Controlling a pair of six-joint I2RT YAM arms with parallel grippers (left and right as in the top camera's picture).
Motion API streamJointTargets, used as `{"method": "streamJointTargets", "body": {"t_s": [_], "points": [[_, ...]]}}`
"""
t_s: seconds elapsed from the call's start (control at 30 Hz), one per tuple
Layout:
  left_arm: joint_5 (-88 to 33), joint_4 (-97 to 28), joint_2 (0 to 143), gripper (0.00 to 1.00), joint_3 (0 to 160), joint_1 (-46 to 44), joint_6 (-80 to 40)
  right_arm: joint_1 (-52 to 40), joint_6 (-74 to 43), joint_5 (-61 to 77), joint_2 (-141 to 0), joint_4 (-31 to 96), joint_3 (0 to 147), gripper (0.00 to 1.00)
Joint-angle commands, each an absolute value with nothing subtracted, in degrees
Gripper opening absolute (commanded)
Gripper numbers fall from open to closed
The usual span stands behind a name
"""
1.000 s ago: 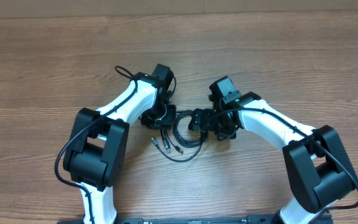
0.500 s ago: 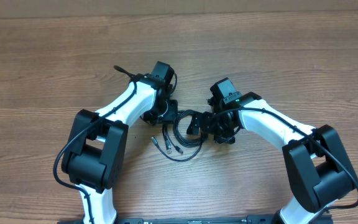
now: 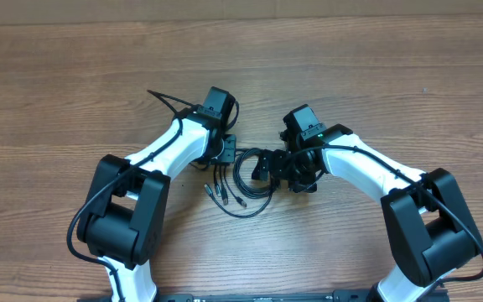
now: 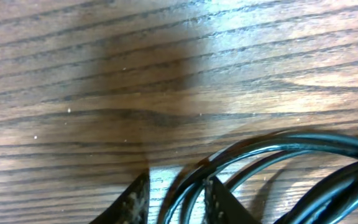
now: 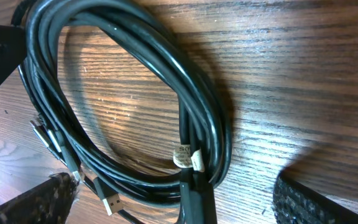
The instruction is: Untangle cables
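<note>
Lying near the middle of the brown wood-grain bench [image 3: 376, 67], a little toward the edge where the two arms were mounted, the thin black cables [image 3: 248, 186] formed a loose coil of several overlapping loops between the two white-and-black arms. A few small plug ends [image 3: 212, 191] trailed out of the coil on its left side, pointing toward the arms' edge of the bench. The left gripper [image 3: 225, 153] sat at the upper left rim of the coil; in its wrist view its claw [image 4: 176, 202] was narrow, the two dark fingertips [image 4: 135, 200] standing on either side of a pair of cable strands [image 4: 278, 144] that curved away to the right over the wood. Whether those tips actually pinched the strands could not be told. The right gripper [image 3: 268, 164] hung at the coil's right rim with its claw wide; in its wrist view [image 5: 179, 208] the rough dark fingers [image 5: 39, 200] stood far apart at the lower corners, not touching the cables, and the bundled loops [image 5: 135, 53] ran between and beyond them. A small white label [image 5: 188, 158] was wrapped around one strand where several strands ran together, and a metal-tipped plug [image 5: 109, 203] lay on the wood beside the left finger.
</note>
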State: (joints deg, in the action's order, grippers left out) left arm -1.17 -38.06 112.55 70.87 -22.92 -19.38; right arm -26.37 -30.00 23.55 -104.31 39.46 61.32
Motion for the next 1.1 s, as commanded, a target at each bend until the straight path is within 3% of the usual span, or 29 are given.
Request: {"method": "streamJointTargets", "body": {"t_s": [0.0,0.43,0.8,0.87,0.9,0.93,1.07], "points": [[2.94,-38.72,117.75,0.28,66.50,-22.52,-19.46,-26.39,-30.15,23.00,-104.62,39.09,60.71,1.00],[3.92,-30.70,117.75,0.28,62.19,-22.52,-13.85,-26.39,-30.15,23.00,-104.62,39.07,60.71,1.00],[22.50,-22.24,117.75,0.32,62.13,-22.37,-6.39,-26.39,-30.15,23.00,-104.62,39.07,60.71,1.00],[24.16,-20.58,117.75,0.36,62.15,-22.09,-3.84,-26.39,-30.13,22.98,-104.62,38.92,60.71,1.00],[23.97,-19.53,117.75,0.44,62.41,-21.58,-3.16,-26.39,-30.13,22.98,-104.62,38.65,60.71,1.00],[23.90,-19.57,117.75,0.46,62.87,-21.26,-3.16,-26.39,-30.15,22.98,-104.62,38.59,60.71,1.00],[20.73,-21.10,117.73,0.49,65.80,-19.57,-3.14,-26.39,-30.13,22.98,-104.62,38.09,60.71,1.00]]}}
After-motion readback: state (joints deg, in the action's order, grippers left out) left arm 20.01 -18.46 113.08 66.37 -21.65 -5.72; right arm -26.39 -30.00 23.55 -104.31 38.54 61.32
